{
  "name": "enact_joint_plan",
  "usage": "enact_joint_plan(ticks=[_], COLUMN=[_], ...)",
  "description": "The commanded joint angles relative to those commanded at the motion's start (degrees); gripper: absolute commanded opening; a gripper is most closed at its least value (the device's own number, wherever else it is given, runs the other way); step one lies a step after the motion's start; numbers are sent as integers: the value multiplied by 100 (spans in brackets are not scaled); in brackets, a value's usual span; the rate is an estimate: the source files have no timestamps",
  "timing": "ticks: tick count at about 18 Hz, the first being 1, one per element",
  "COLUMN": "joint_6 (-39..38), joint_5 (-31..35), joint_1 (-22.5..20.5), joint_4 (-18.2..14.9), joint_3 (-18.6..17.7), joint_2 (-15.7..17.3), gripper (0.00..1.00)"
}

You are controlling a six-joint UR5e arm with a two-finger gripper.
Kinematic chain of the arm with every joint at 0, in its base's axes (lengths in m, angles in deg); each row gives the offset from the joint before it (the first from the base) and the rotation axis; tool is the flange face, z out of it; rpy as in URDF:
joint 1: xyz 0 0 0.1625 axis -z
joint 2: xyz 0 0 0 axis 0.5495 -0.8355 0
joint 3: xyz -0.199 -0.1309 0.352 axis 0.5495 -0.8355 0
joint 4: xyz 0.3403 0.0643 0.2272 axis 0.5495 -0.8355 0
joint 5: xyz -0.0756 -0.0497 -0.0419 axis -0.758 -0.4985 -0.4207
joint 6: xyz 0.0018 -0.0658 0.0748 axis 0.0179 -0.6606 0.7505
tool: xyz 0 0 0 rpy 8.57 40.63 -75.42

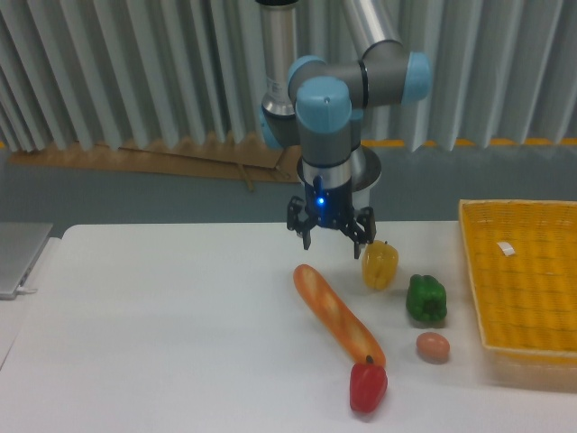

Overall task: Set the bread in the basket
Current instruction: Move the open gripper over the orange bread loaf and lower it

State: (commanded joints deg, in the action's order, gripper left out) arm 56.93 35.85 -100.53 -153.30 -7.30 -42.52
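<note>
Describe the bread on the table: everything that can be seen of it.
The bread is a long, slim baguette, orange-golden and glossy like a plastic toy, with pale diagonal slashes along its top. It lies flat on the white table, running diagonally from its upper-left end to its lower-right end. That lower-right end meets the red pepper; whether they actually touch cannot be told. The open claw hangs above its upper-left end, not touching it. It is outside the yellow basket.
</note>
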Motion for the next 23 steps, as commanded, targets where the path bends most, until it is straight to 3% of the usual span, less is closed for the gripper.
enact_joint_plan(ticks=[8, 23], joint_6=[0, 9], joint_5=[-35, -185], joint_1=[-52, -176], joint_4=[448, 598], joint_3=[-272, -167], joint_2=[-290, -756], gripper=[100, 100])
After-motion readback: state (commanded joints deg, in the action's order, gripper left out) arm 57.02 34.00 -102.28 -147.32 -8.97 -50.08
